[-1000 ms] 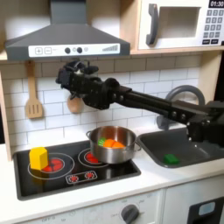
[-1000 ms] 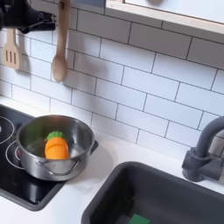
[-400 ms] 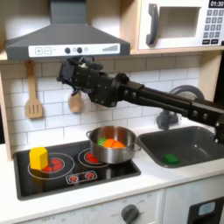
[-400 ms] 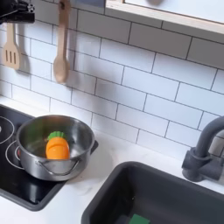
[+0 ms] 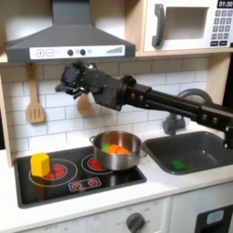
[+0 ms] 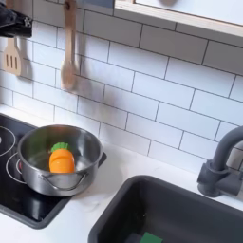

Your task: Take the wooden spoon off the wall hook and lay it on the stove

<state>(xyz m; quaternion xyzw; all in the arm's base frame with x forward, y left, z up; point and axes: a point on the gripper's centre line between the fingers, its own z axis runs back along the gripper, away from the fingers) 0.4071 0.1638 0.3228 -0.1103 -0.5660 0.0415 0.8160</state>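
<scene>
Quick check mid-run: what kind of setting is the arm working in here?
Most likely a toy play kitchen: a black stove with red spiral burners, a dark sink with faucet, a microwave above, and the wooden spoon against a white-tiled wall.

Wooden spoon (image 6: pixel 68 59) on wall above pot (image 6: pixel 59 157) (carrot (image 6: pixel 61 158) inside), pot on stove (image 5: pixel 77 173), sink (image 5: pixel 189 150) to first exterior view's rt
</scene>
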